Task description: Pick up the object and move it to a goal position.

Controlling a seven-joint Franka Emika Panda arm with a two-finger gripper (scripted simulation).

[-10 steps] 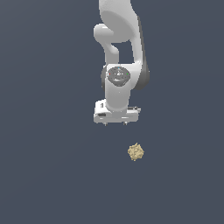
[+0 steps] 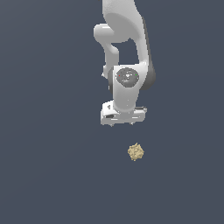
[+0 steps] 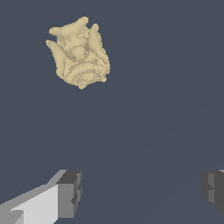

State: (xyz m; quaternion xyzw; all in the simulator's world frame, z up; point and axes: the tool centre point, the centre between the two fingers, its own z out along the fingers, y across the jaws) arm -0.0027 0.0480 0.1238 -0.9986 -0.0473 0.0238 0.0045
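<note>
Hovering tool [image 2: 123,122] empty, fingers [image 3: 69,192] spread wide; object [image 2: 135,152] lies apart, nearer exterior view's right

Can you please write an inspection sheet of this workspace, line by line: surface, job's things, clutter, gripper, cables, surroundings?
Surface: plain dark grey-blue floor, no marks seen.
Job's things: one tan knobbly object lying on the floor, apart from the gripper.
Clutter: nothing seen.
Gripper: white gripper is open, holds nothing; dark finger pads are wide apart in the wrist view, with the object not between them.
Cables: nothing seen.
Surroundings: nothing seen beyond the floor; no goal marker visible.
</note>
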